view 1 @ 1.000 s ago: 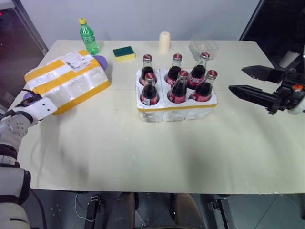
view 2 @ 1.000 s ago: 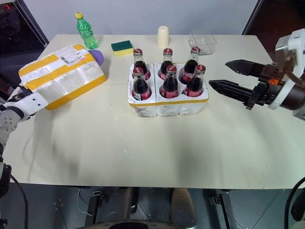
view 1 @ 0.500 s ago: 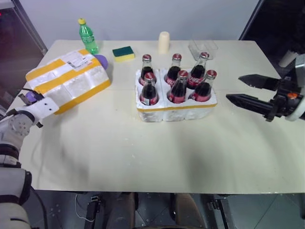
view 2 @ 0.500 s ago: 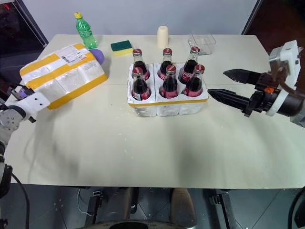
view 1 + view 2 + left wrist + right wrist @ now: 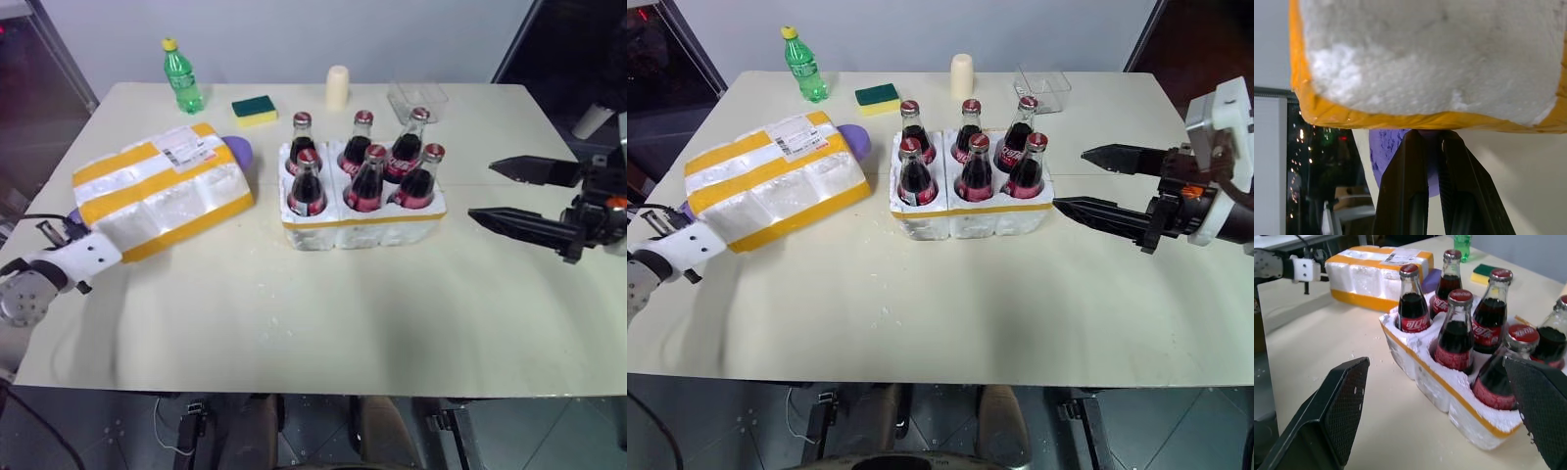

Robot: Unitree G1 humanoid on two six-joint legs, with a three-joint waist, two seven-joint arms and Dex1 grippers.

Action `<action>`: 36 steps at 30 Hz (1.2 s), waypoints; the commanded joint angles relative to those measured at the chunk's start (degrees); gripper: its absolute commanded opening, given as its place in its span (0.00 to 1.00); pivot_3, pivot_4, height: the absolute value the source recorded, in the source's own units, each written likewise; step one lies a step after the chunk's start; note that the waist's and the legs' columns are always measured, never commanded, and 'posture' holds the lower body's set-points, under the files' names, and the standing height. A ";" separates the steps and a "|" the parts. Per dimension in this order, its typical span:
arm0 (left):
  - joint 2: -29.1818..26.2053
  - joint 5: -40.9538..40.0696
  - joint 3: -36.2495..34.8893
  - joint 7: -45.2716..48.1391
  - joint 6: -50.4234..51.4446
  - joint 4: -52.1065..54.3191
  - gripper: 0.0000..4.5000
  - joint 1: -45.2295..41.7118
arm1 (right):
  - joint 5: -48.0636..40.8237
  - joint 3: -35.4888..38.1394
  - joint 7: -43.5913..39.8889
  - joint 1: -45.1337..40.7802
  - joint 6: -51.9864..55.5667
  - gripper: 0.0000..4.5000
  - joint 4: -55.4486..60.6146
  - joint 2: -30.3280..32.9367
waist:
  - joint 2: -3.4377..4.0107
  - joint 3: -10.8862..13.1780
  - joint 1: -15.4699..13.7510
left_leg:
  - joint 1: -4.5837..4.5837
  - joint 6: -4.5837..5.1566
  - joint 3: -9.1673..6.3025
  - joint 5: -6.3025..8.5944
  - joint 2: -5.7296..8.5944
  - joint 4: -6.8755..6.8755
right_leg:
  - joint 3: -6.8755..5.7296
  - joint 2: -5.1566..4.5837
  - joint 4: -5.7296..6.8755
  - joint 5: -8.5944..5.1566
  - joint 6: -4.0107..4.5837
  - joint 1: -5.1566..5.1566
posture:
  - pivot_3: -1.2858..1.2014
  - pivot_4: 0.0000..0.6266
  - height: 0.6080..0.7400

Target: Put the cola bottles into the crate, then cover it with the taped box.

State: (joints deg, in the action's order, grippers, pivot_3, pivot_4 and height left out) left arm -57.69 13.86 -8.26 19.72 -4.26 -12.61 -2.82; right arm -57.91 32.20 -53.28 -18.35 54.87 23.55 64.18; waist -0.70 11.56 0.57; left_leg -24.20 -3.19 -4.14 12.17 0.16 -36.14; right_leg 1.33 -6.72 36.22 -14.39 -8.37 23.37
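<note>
Several cola bottles (image 5: pixel 367 181) with red caps stand in the wells of the crate (image 5: pixel 362 221), a white foam tray with a yellow band, at the table's middle. The taped box (image 5: pixel 162 191) lies tilted to the crate's left, shipping label up. My left gripper (image 5: pixel 71 220) is shut at the box's near-left corner; in the left wrist view its fingers (image 5: pixel 1415 161) press together under the yellow-taped edge, with something purple behind them. My right gripper (image 5: pixel 482 191) hovers open just right of the crate, its tips pointing at the bottles.
At the table's back stand a green plastic bottle (image 5: pixel 181 76), a yellow-green sponge (image 5: pixel 255 108), a cream cylinder (image 5: pixel 338 88) and a clear plastic tub (image 5: pixel 418 98). A purple lump (image 5: pixel 238 150) pokes out at the box's far end, close to the crate.
The taped box has slid right, toward the crate and nearer the front edge, together with my left hand. My right gripper has hardly moved.
</note>
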 commanded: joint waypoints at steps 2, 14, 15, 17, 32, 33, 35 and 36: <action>1.15 0.70 -2.41 -0.16 5.73 4.66 0.00 0.69 | -4.39 1.60 -1.89 0.44 1.54 1.00 2.35 1.39 | -0.02 -0.01 0.05 | 0.01 0.00 0.00 0.00 0.00 -0.01 | 0.00 0.00 -0.04 -0.02 0.04 -0.03 | 0.52 0.24 0.99; 0.36 5.64 0.90 -4.12 4.68 -8.44 0.52 -6.22 | -2.94 2.51 -1.29 2.41 -0.49 1.00 3.48 0.85 | -0.03 -0.02 0.06 | 0.06 0.00 0.01 0.00 0.00 0.01 | 0.00 0.01 -0.03 0.00 -0.01 -0.03 | 0.52 0.24 0.99; 0.53 6.34 2.03 -4.54 3.36 -10.81 0.52 -8.07 | -3.00 2.65 -1.14 2.62 -0.56 1.00 3.56 0.77 | -0.04 -0.02 0.00 | 0.05 0.00 0.01 0.00 0.00 0.00 | 0.00 0.01 -0.03 0.00 -0.01 -0.04 | 0.52 0.24 0.99; 0.89 8.46 4.91 -5.86 0.00 -16.55 0.52 -12.65 | -3.18 2.82 -0.87 2.89 -0.66 1.00 3.59 0.63 | -0.07 -0.05 -0.27 | 0.06 0.00 0.01 0.00 0.01 -0.02 | -0.01 0.00 -0.04 0.00 -0.01 -0.07 | 0.52 0.24 0.99; 0.15 18.00 17.80 -12.63 -15.10 -36.79 0.52 -27.68 | -4.11 4.13 1.98 4.59 -1.54 1.00 4.52 -0.68 | -0.16 -0.11 0.14 | 0.08 0.00 0.01 0.00 0.01 0.01 | -0.01 0.00 -0.01 0.02 -0.04 -0.07 | 0.52 0.24 0.99; 0.22 18.30 18.11 -12.96 -15.49 -37.09 0.52 -27.92 | -4.24 4.23 2.14 4.77 -1.54 1.00 4.73 -0.80 | -0.17 -0.11 0.11 | 0.08 0.00 0.01 0.00 0.01 0.01 | -0.01 0.00 -0.01 0.02 -0.04 -0.07 | 0.52 0.24 0.99; 0.57 19.18 18.99 -13.77 -15.95 -37.79 0.52 -29.03 | -4.37 4.43 2.21 5.06 -1.62 1.00 4.87 -0.93 | -0.16 -0.11 -0.02 | 0.08 0.00 0.01 0.00 0.01 0.01 | -0.01 0.00 -0.01 0.02 -0.04 -0.07 | 0.52 0.24 0.99; 0.68 19.89 19.61 -14.25 -16.26 -38.12 0.52 -29.66 | -4.41 4.50 2.23 5.13 -1.67 1.00 4.89 -0.95 | -0.17 -0.12 -0.12 | 0.08 0.00 0.01 0.00 0.01 0.00 | -0.01 0.00 -0.01 0.02 -0.04 -0.08 | 0.52 0.24 0.99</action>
State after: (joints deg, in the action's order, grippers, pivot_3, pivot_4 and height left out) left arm -56.57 32.48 10.45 6.17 -19.38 -50.68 -31.36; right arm -61.43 34.36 -51.08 -13.18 54.40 27.06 63.48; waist -0.87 11.44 0.45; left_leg -24.12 -3.19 -4.14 12.17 0.17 -36.15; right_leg 1.32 -6.72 36.21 -14.38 -8.41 23.29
